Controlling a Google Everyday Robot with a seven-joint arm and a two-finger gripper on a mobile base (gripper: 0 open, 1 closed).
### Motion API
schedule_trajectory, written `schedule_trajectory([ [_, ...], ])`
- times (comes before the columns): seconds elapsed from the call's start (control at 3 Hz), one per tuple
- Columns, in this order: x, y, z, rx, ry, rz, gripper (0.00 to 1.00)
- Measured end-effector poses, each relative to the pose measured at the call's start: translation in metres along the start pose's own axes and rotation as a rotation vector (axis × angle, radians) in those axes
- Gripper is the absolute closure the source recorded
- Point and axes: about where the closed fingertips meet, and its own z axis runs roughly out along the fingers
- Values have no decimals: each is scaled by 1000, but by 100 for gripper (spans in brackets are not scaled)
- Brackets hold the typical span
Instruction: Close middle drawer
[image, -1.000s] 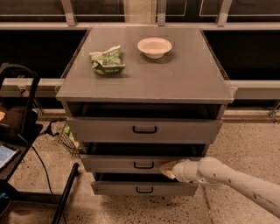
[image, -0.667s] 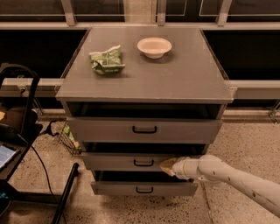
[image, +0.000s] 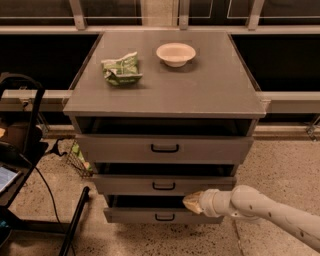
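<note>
The middle drawer (image: 125, 184) is seen pulled partly out of the cabinet (image: 165, 95), a dark gap shown above its front edge. The gripper (image: 193, 202) is held just under that front's lower right edge, beside the lowest drawer (image: 130, 216); whether it is apart or together cannot be told. Bare floor (image: 285, 165) is left at the right

Grey tabletop (image: 210, 85), grey middle drawer (image: 130, 185), black handle (image: 164, 186). Cream-white bowl (image: 175, 53) near the back edge, green-and-white bag (image: 121, 69) toward the left edge. Tan-tipped pincer (image: 192, 202) on a white arm (image: 270, 210), at the drawer front below the front-right corner. Speckled beige floor (image: 280, 165).
</note>
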Motion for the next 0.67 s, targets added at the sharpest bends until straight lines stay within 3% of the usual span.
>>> schedule_trajectory([
  [0.33, 17, 34, -13, -75, 29, 33, 100],
  [0.67, 19, 39, -13, -88, 33, 35, 83],
])
